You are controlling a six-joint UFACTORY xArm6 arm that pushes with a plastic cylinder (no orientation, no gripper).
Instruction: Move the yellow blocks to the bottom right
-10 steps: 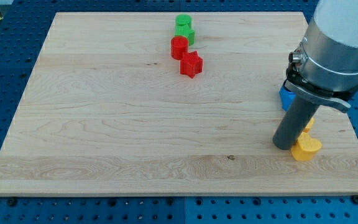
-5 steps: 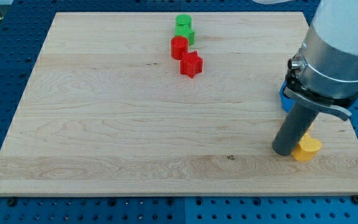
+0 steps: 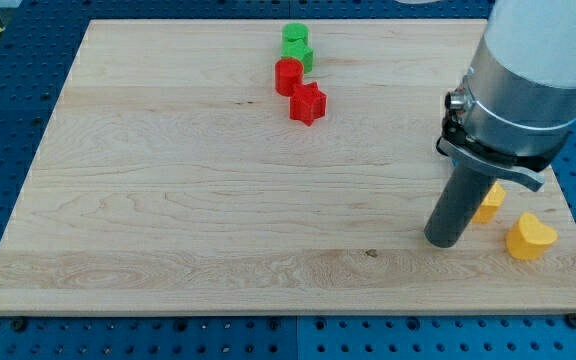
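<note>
Your yellow heart (image 3: 529,238) lies near the board's (image 3: 168,200) bottom right corner, well to the view's right of my tip (image 3: 443,242). A second yellow block (image 3: 488,202) sits just right of the rod and above the tip, half hidden by it, so you cannot make out its shape. There are no jaws to report; the arm ends in a bare rod that only pushes.

The risk, as I judge it: the tip stands left of both yellows, so a hard push rightward could send the heart over the edge. The arm's body covers the board behind it; anything there is unseen. Far up-left of the tip sit a red star (image 3: 308,103), red cylinder (image 3: 288,75) and green blocks (image 3: 296,46).
</note>
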